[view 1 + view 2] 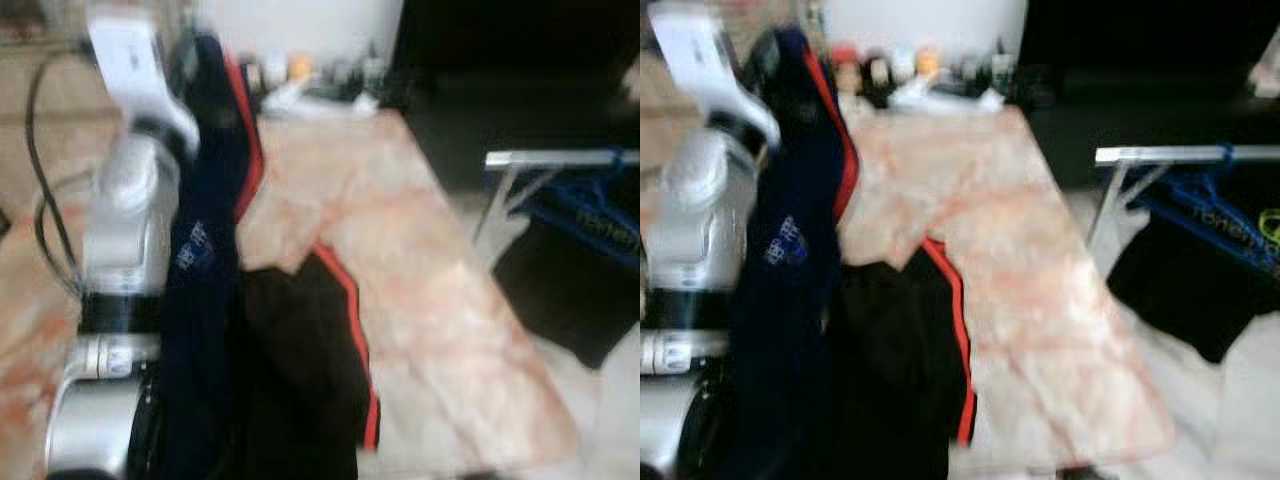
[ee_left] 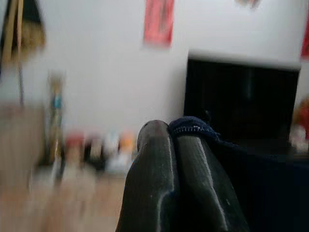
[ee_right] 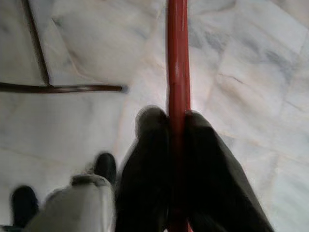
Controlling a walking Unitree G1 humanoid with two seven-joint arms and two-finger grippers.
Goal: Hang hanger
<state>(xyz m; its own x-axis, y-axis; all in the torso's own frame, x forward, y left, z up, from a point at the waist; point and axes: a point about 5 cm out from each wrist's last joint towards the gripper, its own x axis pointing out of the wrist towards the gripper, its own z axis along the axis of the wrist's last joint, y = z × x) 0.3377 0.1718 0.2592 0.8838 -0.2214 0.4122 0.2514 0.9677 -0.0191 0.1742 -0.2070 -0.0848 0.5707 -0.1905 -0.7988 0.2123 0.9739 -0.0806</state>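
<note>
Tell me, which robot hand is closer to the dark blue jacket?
Left. The left gripper is shut on the dark blue jacket, holding it up. The right gripper is down over the floor, clamped on a red bar.

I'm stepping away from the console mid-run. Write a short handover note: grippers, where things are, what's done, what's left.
Left gripper: raised, shut on the navy garment, which hangs down over the marble table.
Right gripper: low over the tiled floor, shut on a red hanger bar.
Clothes rack: to the robot's right, with a dark garment on a blue hanger already on it.
Done: garment and red bar gripped.
Left: carry to the rack and hang. Views are blurred.
</note>
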